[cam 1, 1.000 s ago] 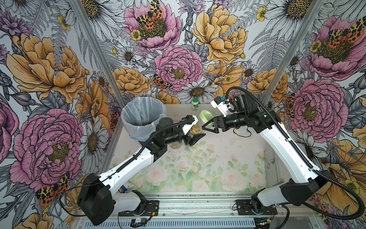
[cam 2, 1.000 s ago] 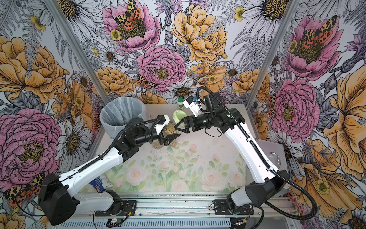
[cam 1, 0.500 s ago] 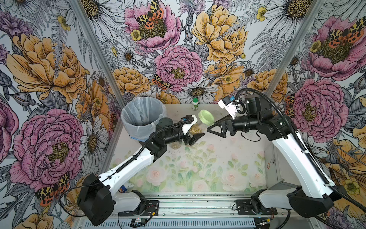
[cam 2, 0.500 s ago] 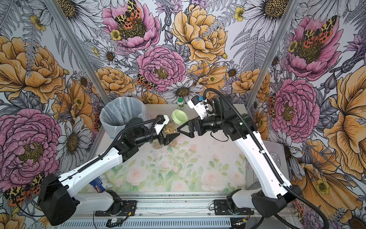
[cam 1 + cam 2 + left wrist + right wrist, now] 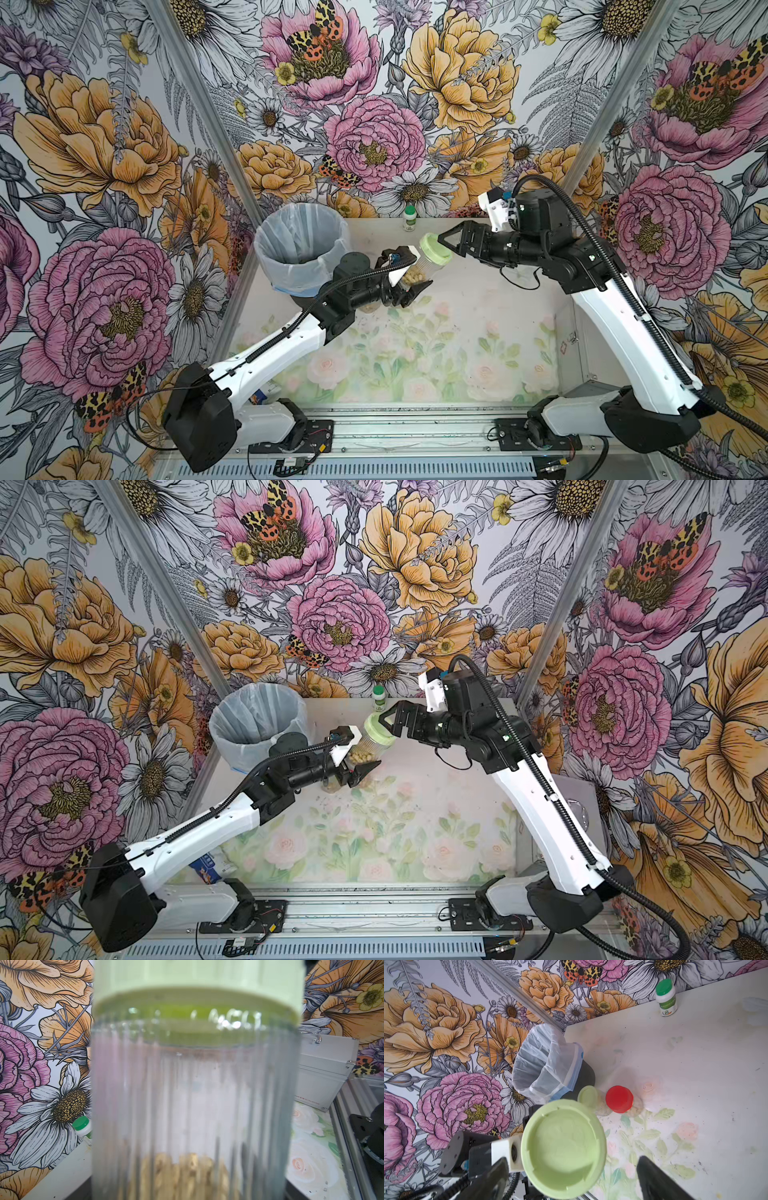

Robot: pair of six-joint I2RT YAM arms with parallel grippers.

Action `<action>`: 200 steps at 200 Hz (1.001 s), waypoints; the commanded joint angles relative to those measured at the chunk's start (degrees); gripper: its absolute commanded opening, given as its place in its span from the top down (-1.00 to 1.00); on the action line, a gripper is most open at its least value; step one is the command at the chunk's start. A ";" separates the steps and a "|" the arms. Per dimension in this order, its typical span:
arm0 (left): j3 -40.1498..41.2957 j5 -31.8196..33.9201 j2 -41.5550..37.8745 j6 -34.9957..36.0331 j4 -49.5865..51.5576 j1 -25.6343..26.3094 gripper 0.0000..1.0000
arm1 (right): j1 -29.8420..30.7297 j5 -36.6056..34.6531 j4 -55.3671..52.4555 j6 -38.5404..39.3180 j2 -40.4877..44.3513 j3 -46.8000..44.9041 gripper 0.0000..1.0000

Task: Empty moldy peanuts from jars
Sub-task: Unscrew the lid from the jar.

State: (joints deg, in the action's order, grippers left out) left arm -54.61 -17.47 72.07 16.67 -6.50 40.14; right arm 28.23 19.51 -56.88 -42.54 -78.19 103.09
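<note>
Two jaws of the right gripper (image 5: 448, 245) stand spread either side of the pale green lid (image 5: 435, 248), not yet touching. Across from it, the left gripper (image 5: 409, 272) pinches the ribbed glass jar (image 5: 422, 270), which is tilted in the air beside the lined bin (image 5: 301, 249) with peanuts (image 5: 411, 276) pooled at its base. Best to centre on the lid, close squarely, then twist.
</note>
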 commanded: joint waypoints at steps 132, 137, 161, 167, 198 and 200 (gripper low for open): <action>-1.20 2.56 0.52 1.70 -4.75 0.08 0.44 | 3.65 -4.54 2.39 -1.97 -7.85 5.63 -0.93; -1.20 2.65 0.57 1.66 -4.73 0.03 0.44 | 3.75 -4.63 2.39 -2.01 -7.85 5.63 -0.93; -1.20 2.71 0.61 1.69 -4.75 -0.05 0.44 | 4.24 -5.07 2.35 -1.87 -7.81 5.64 -0.93; -1.18 2.84 0.62 1.70 -4.75 -0.06 0.44 | 4.36 -5.29 2.34 -1.71 -7.83 5.63 -0.93; -1.29 3.10 0.41 1.81 -4.75 -0.15 0.44 | 4.73 -6.10 2.30 -1.68 -7.75 4.94 -0.93; -1.29 3.11 0.36 1.80 -4.75 -0.19 0.44 | 4.75 -6.14 2.30 -1.62 -7.76 4.87 -0.93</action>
State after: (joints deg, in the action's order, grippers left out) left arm -54.61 -15.59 72.95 17.78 -6.44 40.12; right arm 32.45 14.96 -55.40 -45.36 -85.89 107.00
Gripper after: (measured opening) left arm 0.834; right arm 0.966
